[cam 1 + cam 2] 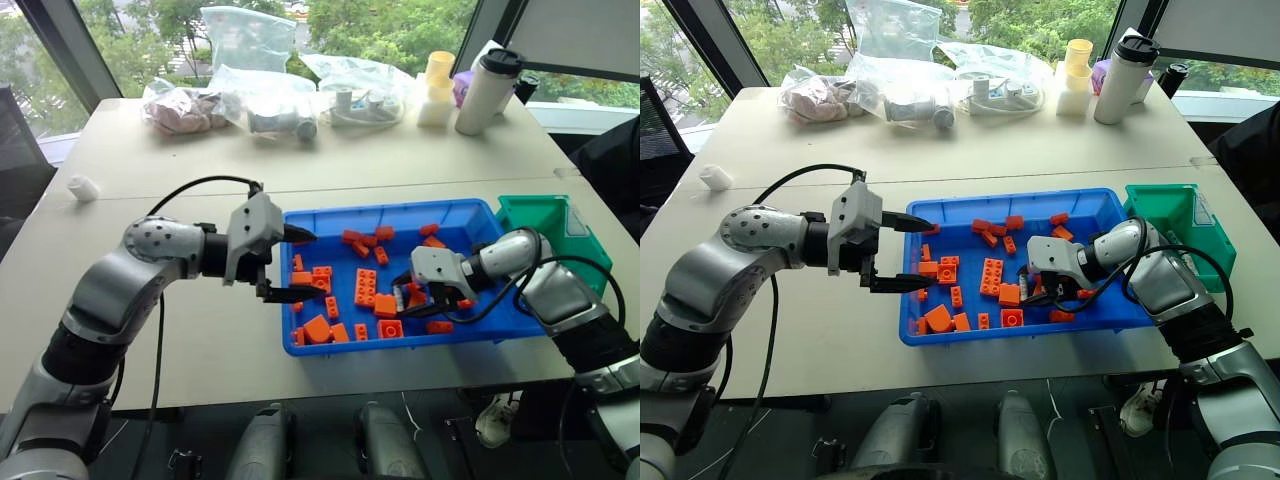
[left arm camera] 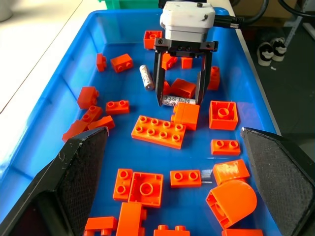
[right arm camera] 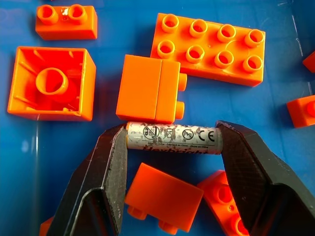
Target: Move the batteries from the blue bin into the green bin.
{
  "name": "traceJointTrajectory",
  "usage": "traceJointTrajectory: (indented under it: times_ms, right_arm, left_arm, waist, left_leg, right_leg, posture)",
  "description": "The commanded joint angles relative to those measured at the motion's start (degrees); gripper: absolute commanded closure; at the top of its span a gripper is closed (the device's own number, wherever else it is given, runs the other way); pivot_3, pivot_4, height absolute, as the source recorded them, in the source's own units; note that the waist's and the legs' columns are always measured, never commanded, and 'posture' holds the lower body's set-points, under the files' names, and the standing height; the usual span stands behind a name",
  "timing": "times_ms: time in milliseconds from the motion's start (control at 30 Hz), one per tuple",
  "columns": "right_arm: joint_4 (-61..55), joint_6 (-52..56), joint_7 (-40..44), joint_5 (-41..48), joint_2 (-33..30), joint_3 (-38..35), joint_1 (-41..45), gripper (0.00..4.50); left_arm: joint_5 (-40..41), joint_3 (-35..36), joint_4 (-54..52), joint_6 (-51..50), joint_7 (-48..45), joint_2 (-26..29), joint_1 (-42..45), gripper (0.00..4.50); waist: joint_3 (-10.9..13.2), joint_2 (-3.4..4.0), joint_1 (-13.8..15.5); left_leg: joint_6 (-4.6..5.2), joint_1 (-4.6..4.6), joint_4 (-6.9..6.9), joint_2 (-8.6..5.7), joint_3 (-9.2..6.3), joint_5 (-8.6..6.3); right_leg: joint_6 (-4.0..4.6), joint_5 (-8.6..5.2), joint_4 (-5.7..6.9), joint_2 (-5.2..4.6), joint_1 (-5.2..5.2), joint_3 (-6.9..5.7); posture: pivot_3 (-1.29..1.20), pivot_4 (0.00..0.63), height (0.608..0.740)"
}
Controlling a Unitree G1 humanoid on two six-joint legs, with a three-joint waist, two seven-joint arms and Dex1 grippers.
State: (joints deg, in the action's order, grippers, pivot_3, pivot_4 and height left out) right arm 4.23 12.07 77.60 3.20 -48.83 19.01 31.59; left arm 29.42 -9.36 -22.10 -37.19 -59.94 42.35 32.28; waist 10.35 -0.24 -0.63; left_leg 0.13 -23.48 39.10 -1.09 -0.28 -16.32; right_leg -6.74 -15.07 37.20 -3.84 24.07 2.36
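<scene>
While right gripper (image 3: 172, 140) jaws pinch a battery (image 3: 173, 138) end to end in blue bin (image 1: 310, 222), still unlifted; second battery (image 2: 145, 77) waiting; left gripper (image 1: 292, 264) jaws apart, empty; green bin (image 1: 545, 215) contents unseen.

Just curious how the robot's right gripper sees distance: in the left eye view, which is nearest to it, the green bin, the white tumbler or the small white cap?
1. Green bin, just beyond it on the right.
2. White tumbler, at the table's far edge.
3. Small white cap, far left.
</scene>
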Motion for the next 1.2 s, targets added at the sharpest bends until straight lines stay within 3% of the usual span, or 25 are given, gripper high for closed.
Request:
traceJointTrajectory:
  times_ms: [33,267,500,567,767,900,1033,1200]
  right_arm:
    - [-1.9,0.9,0.1,-0.9,-0.8,-0.6,0.0,2.31]
    - [-4.4,5.1,-2.8,0.7,-2.4,-6.2,1.6,2.31]
    - [-4.4,25.6,-17.7,13.1,-1.8,-31.6,6.5,2.31]
    - [-3.1,26.6,-23.4,11.8,-2.5,-36.2,5.1,2.31]
    - [-1.3,29.2,-34.8,7.7,-4.1,-41.4,-2.3,2.31]
    - [0.9,27.9,-44.0,5.5,-1.8,-44.2,-6.2,2.31]
    - [2.4,28.6,-49.7,5.8,-0.4,-46.9,-6.6,2.31]
    - [2.8,28.5,-50.0,7.8,0.0,-47.4,-7.4,2.31]
  left_arm:
    - [0.7,1.8,-0.9,0.6,0.0,-0.2,1.1,0.0]
    - [0.4,1.8,-0.4,1.2,0.0,-0.5,1.1,0.0]
    - [0.4,3.4,4.9,4.1,3.6,-7.4,3.8,0.0]
    - [-0.4,3.1,7.3,5.8,4.3,-10.1,4.9,0.0]
    - [-0.6,2.4,12.4,8.9,5.4,-16.9,9.1,0.0]
    - [-1.6,1.3,15.9,11.2,6.5,-21.8,11.8,0.0]
    - [-2.8,0.4,16.2,11.8,5.5,-22.2,11.4,0.0]
    - [-3.3,0.2,16.1,11.8,4.9,-21.8,10.5,0.0]
  waist:
    - [0.0,0.0,0.0]
    - [0.0,0.0,0.1]
    - [0.0,0.01,0.4]
    - [0.0,-0.01,0.6]
    - [0.0,0.01,1.4]
    - [0.0,0.03,1.3]
    - [0.0,0.06,0.6]
    - [0.0,0.06,0.0]
  left_leg:
    - [0.0,0.0,0.0,0.0,0.0,0.0]
    - [0.0,0.0,0.0,0.0,0.0,0.0]
    - [0.0,0.0,0.0,-0.01,-0.02,0.0]
    - [0.0,-0.01,-0.01,-0.02,-0.03,0.0]
    - [0.0,-0.02,0.0,-0.11,0.08,0.0]
    - [0.01,-0.02,-0.01,-0.15,0.15,0.0]
    - [0.0,0.0,-0.03,-0.09,0.16,0.0]
    - [0.0,0.0,-0.04,-0.07,0.15,0.0]
  right_leg:
    - [0.0,0.0,0.0,0.0,0.0,0.0]
    - [0.0,0.0,0.0,0.0,0.0,0.0]
    - [0.0,0.0,0.02,-0.04,0.01,-0.01]
    - [0.0,0.0,0.0,-0.07,0.0,-0.01]
    - [0.0,0.0,0.0,-0.17,0.0,-0.01]
    - [-0.01,0.01,0.01,-0.2,0.0,0.0]
    - [-0.02,0.01,0.03,-0.1,0.03,0.04]
    - [-0.02,0.01,0.02,-0.04,0.04,0.08]
  posture:
    - [0.0,0.15,0.74]
    - [0.0,0.15,0.74]
    - [0.0,0.15,0.74]
    - [0.0,0.15,0.74]
    - [0.0,0.15,0.74]
    - [0.0,0.15,0.74]
    - [0.0,0.15,0.74]
    - [0.0,0.15,0.74]
